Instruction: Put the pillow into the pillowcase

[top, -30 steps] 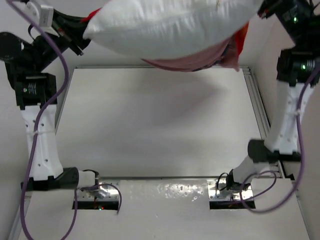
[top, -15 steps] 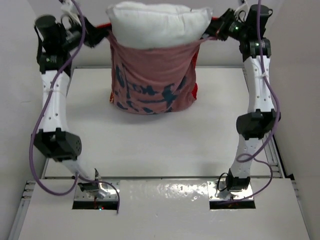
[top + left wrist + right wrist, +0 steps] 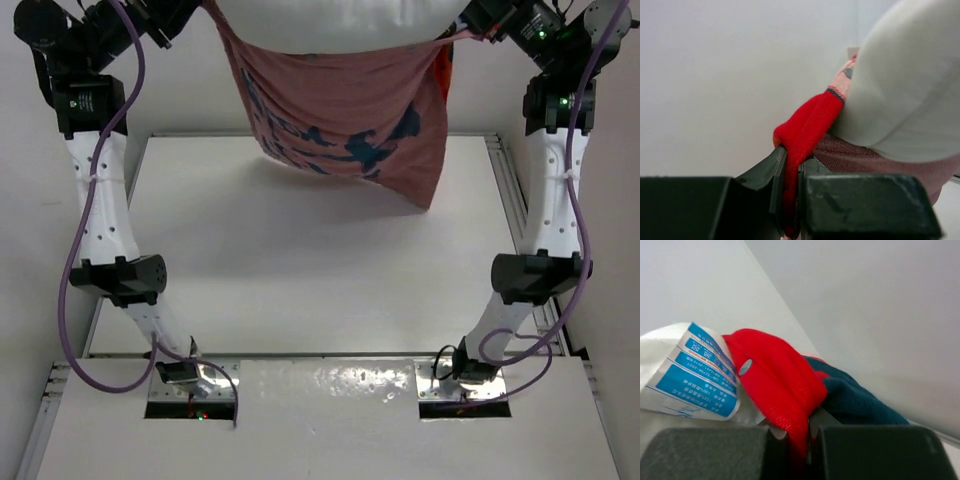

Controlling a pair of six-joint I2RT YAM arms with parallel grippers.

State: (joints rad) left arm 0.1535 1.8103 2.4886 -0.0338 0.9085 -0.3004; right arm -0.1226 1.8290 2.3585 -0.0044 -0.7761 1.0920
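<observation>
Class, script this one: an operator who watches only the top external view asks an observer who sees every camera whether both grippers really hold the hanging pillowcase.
Operator: On top external the left gripper sits at the picture's edge. Is it gripping the pillowcase?
Observer: Yes. The left wrist view shows its jaws shut on a bunched red edge of the fabric.
Operator: And the right gripper? I can't see its jaws either.
Observer: The right wrist view shows red fabric of the pillowcase pinched between its jaws too.
</observation>
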